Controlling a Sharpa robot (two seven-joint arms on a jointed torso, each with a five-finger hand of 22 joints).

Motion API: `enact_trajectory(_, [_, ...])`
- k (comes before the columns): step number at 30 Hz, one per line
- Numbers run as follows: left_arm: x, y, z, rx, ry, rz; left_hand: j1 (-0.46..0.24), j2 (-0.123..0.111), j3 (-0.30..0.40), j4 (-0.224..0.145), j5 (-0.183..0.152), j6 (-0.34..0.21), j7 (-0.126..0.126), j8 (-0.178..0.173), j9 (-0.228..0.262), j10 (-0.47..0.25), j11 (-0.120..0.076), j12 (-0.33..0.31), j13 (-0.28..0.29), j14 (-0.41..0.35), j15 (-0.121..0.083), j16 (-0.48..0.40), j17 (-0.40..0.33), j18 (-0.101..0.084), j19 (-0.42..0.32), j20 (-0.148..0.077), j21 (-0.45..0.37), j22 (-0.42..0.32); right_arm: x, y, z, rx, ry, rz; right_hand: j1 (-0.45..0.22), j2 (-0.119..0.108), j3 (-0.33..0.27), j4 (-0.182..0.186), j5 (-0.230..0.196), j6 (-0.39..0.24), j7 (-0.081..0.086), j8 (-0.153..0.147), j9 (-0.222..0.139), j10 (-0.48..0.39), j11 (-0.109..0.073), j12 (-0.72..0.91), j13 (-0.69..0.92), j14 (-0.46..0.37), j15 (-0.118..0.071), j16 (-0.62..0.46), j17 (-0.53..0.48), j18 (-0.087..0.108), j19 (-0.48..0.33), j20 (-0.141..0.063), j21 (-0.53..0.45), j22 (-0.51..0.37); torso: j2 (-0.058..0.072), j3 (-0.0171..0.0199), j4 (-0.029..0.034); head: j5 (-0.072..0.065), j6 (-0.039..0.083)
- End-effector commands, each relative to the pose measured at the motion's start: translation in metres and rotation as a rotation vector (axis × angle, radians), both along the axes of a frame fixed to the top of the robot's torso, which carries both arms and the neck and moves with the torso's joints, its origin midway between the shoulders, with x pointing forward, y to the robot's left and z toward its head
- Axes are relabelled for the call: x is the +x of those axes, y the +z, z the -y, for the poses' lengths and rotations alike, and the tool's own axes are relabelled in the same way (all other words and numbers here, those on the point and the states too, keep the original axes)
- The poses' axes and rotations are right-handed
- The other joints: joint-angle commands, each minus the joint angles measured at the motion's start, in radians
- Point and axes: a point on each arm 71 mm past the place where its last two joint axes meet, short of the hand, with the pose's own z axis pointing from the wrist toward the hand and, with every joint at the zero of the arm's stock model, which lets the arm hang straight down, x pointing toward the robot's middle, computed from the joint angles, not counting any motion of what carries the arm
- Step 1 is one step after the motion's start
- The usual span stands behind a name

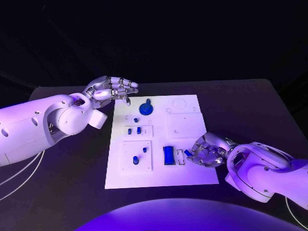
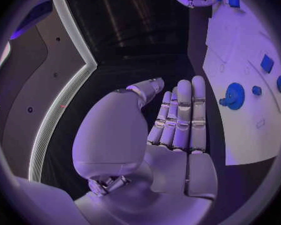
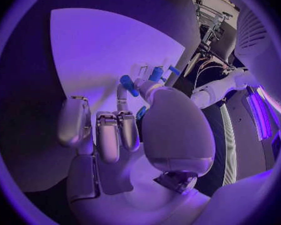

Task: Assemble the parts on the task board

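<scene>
Here, right hand (image 1: 208,153) pinching a small blue part (image 1: 188,152) just over the task board (image 1: 185,175) edge.

White rounded arms (image 1: 36,125), silver fingers (image 1: 119,86).

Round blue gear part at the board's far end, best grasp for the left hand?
Pinch the blue gear by its toothed rim, coming straight down from above. It lies flat on the task board, so the rim offers opposing faces. The left hand hovers close by, holding nothing.

The right robot hand (image 1: 208,153) crowds the task board (image 1: 188,175)'s right edge; the board's near end lies unobstructed.
</scene>
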Motion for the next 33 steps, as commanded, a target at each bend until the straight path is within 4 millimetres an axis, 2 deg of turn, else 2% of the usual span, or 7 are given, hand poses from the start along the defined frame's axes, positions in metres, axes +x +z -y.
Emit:
enact_trajectory(1, [-0.001, 0.001, 0.003, -0.01, -0.021, 0.001, -0.001, 0.006, -0.004, 0.002, 0.006, -0.009, 0.022, 0.004, 0.001, -0.01, 0.0, 0.004, 0.001, -0.003, 0.006, -0.001, -0.001, 0.015, -0.001, 0.008, -0.004, -0.001, 0.0, 0.0, -0.005, 0.045, -0.013, -0.012, -0.024, -0.001, -0.013, 0.009, -0.003, 0.004, 0.0, -0.002, -0.002, 0.075, 0.006, 0.005, 0.214, 0.096, -0.002, 0.006, 0.219, -0.006, 0.006, -0.001, -0.004, 0.096, 0.0, 0.001, 0.0004, 0.001, -0.001])
enact_trajectory(7, [-0.001, 0.001, 0.003, -0.01, -0.023, 0.0, -0.001, 0.006, -0.004, 0.002, 0.006, -0.009, 0.022, 0.004, 0.001, -0.01, 0.0, 0.004, 0.001, -0.003, 0.006, -0.001, -0.001, 0.015, -0.001, 0.008, -0.004, -0.001, 0.001, -0.002, -0.012, 0.054, 0.005, -0.029, -0.069, 0.0, -0.049, 0.011, -0.007, 0.008, 0.001, -0.004, 0.0, 0.075, 0.007, 0.006, 0.215, 0.096, -0.001, 0.006, 0.22, -0.006, 0.007, -0.001, -0.005, 0.097, 0.001, 0.0002, 0.0012, 0.003, -0.001])
enact_trajectory(12, [-0.001, 0.001, 0.003, -0.009, -0.023, 0.0, -0.001, 0.006, -0.004, 0.002, 0.006, -0.009, 0.022, 0.004, 0.001, -0.01, 0.0, 0.004, 0.001, -0.003, 0.006, -0.001, -0.001, 0.015, -0.001, 0.008, -0.004, -0.001, 0.001, -0.004, -0.015, 0.049, 0.02, -0.047, -0.093, 0.008, -0.073, 0.012, -0.007, 0.009, 0.001, -0.005, 0.001, 0.076, 0.007, 0.006, 0.216, 0.096, -0.001, 0.006, 0.22, -0.006, 0.008, -0.001, -0.005, 0.099, 0.0, 0.0, -0.0004, 0.006, -0.001])
enact_trajectory(33, [-0.002, 0.001, 0.002, -0.008, -0.026, -0.004, -0.001, 0.006, -0.003, 0.002, 0.006, -0.01, 0.022, 0.006, 0.001, -0.012, 0.0, 0.007, 0.001, -0.003, 0.006, 0.0, -0.001, 0.015, 0.0, 0.008, -0.004, -0.002, 0.004, -0.008, -0.017, 0.035, 0.025, -0.064, -0.13, 0.008, -0.119, 0.014, -0.007, 0.011, 0.0, -0.009, 0.002, 0.075, 0.007, 0.003, 0.214, 0.095, -0.001, 0.005, 0.217, -0.005, 0.006, 0.0, -0.013, 0.098, 0.0, 0.0, -0.0008, 0.006, -0.001])
